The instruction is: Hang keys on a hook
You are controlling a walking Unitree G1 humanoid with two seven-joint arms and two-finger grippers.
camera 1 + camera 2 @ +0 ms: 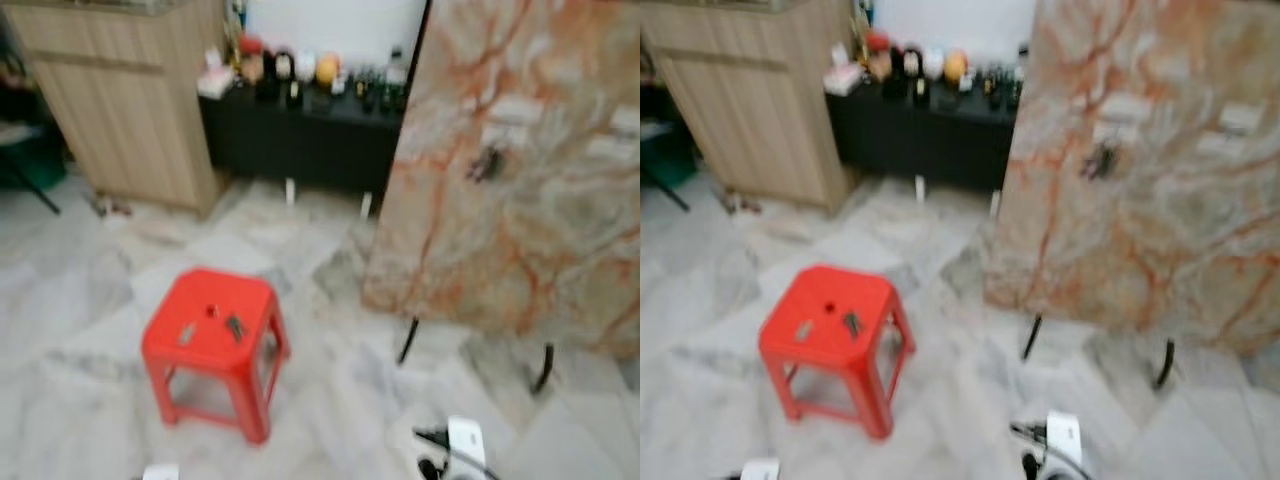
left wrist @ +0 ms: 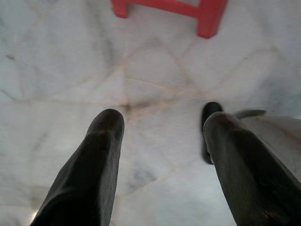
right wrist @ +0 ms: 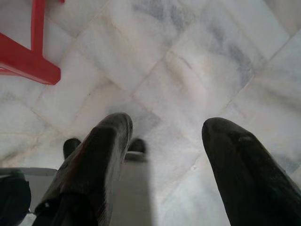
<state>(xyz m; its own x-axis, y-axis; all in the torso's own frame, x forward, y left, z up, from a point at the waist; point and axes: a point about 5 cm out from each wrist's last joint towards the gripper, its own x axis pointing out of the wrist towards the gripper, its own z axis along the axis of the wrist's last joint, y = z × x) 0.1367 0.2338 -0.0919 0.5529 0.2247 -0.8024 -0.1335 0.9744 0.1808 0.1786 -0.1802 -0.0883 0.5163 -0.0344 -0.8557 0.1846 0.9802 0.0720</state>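
A red plastic stool point(image 1: 212, 345) stands on the marble floor ahead to the left. On its seat lies a small dark bunch that looks like the keys point(image 1: 235, 327), beside a pale small item point(image 1: 187, 333). To the right a marble-patterned panel point(image 1: 520, 200) stands on thin black legs, with a dark hook point(image 1: 487, 163) on its face; blur hides whether anything hangs there. My left gripper point(image 2: 162, 120) hangs open over the floor, the stool's leg point(image 2: 209, 23) beyond it. My right gripper point(image 3: 167, 125) is open too, above floor tiles, holding nothing.
A wooden cabinet point(image 1: 130, 100) stands at the back left. Beside it a low black sideboard point(image 1: 300, 140) carries bottles and small ornaments. The panel's black legs point(image 1: 408, 340) stick out onto the floor. Open marble floor lies between me and the stool.
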